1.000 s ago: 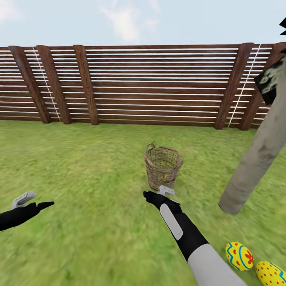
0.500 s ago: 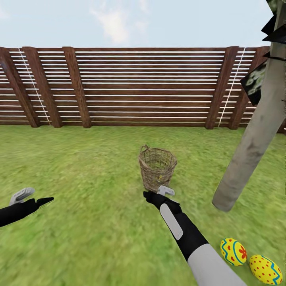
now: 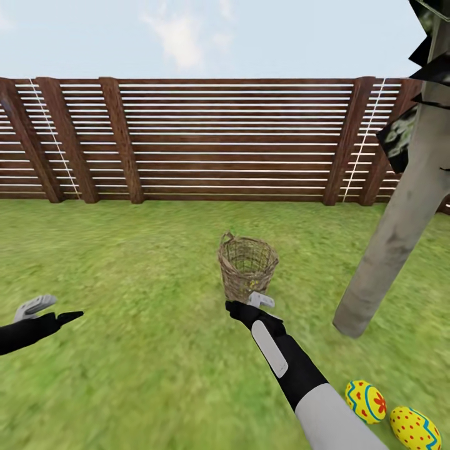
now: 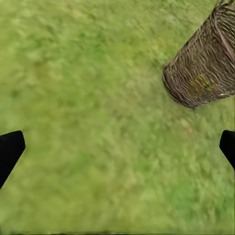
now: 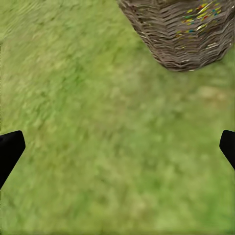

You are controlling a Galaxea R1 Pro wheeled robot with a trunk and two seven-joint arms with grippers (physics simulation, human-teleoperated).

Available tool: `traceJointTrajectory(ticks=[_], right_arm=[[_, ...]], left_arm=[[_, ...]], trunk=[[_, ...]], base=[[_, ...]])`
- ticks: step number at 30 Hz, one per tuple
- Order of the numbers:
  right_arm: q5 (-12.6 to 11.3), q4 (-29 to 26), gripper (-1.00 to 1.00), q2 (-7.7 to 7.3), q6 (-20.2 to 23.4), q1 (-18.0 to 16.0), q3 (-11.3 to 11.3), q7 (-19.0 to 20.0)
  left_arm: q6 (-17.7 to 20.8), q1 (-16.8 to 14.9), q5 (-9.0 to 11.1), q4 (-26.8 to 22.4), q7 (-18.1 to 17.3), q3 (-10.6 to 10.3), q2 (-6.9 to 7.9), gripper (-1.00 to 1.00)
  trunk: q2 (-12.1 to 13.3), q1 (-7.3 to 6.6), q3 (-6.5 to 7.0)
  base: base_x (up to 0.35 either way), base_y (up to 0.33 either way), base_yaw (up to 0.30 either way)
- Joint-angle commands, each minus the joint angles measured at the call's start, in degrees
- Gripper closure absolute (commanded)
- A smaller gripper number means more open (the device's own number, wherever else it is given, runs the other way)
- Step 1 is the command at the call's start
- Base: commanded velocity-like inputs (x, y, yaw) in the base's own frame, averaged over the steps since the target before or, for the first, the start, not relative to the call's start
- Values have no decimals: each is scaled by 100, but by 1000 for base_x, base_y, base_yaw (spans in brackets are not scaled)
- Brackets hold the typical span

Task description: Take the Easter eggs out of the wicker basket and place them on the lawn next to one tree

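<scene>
The brown wicker basket (image 3: 247, 265) stands upright on the lawn (image 3: 144, 350) in front of the fence. Yellow and blue patches of an Easter egg (image 5: 200, 14) show through its weave near the bottom; the same egg (image 4: 204, 82) shows in the left wrist view. Two more yellow Easter eggs (image 3: 365, 401) (image 3: 415, 428) lie on the grass close to the foot of the grey-beige tree (image 3: 390, 244). My right gripper (image 3: 247, 303) is open and empty, hovering just short of the basket's near side. My left gripper (image 3: 57, 310) is open and empty, far to the basket's left.
A brown slatted wooden fence (image 3: 225, 140) closes the garden behind the basket. The leaning trunk stands to the right of the basket, with dark foliage (image 3: 400, 134) at the view's upper right. Open grass spreads to the left and front.
The whole view has shifted: basket, tree and eggs sit further left than one second ago, so the camera moved. Both arms keep the same pose, grippers still open.
</scene>
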Motion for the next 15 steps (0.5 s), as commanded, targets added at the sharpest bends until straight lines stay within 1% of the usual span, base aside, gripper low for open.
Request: traceJointTrajectory(ticks=[1, 2, 4, 5, 6, 7, 8, 9, 10, 12, 13, 15], right_arm=[[-53, -9, -100, -2, 16, -4, 13, -52], [-54, -9, -100, -2, 21, -4, 13, -52], [-54, -3, -100, -2, 31, -4, 13, -53], [-51, -5, -100, -1, 35, -4, 14, -56], [-49, -6, -100, -2, 35, -4, 14, -57], [-48, -7, -100, -2, 29, -4, 13, -55], [-47, -6, -100, -2, 23, -4, 13, -54], [-47, -5, -100, -2, 19, -4, 13, -53], [-47, -6, -100, -2, 18, -4, 13, -53], [-46, -8, -100, -2, 15, -4, 13, -52], [-46, -5, -100, -2, 14, -4, 13, -54], [-46, -5, -100, -2, 14, -4, 13, -55]], left_arm=[[25, -6, -232, -4, 45, 3, -17, -100], [21, -6, -423, -4, 179, -16, -61, -100], [10, -10, -762, -9, 499, -73, -237, -100], [4, -12, -875, -19, 674, -96, -344, -100], [-4, -13, -945, -28, 867, -119, -437, -100], [-13, -14, -987, -35, 1084, -154, -517, -100], [-22, -14, -1016, -40, 1324, -232, -591, -100], [-28, -14, -1034, -43, 1578, -358, -657, -100], [-30, -14, -1040, -44, 1705, -430, -683, -100], [-31, -15, -1034, -47, 2169, -684, -751, -100], [-30, -15, -1023, -45, 2338, -764, -773, -100], [-31, -15, -1014, -44, 2520, -853, -816, -100]], trunk=[[39, -24, 13], [79, -45, 31], [159, -89, 67], [200, -111, 85], [240, -133, 103], [280, -155, 121], [320, -177, 139], [360, -199, 157], [400, -221, 175], [480, -265, 210], [520, -287, 228], [601, -331, 264]], base=[[0, 0, 0], [0, 0, 0], [0, 0, 0], [0, 0, 0], [0, 0, 0], [0, 0, 0], [0, 0, 0], [0, 0, 0], [0, 0, 0], [0, 0, 0], [0, 0, 0], [0, 0, 0]])
